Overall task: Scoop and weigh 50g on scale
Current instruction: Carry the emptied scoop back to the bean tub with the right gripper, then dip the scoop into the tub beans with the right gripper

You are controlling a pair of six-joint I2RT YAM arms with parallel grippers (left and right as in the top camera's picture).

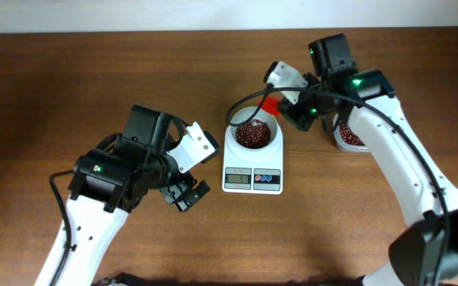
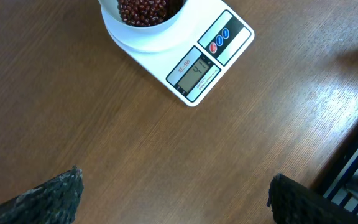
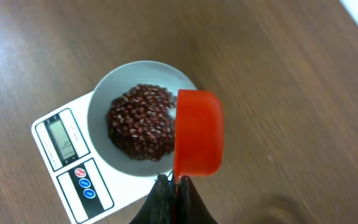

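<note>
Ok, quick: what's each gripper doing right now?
Left gripper: open, holding nothing.
Right gripper: shut on the red scoop, above the bowl.

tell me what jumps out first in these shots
The bright red scoop, pinched by its handle in the right pincer, sits over the rim of the white bowl. That bowl, filled with red-brown beans, stands on the small white scale mid-table. The left pincer hangs wide open over the wooden table, left of the scale.
</note>
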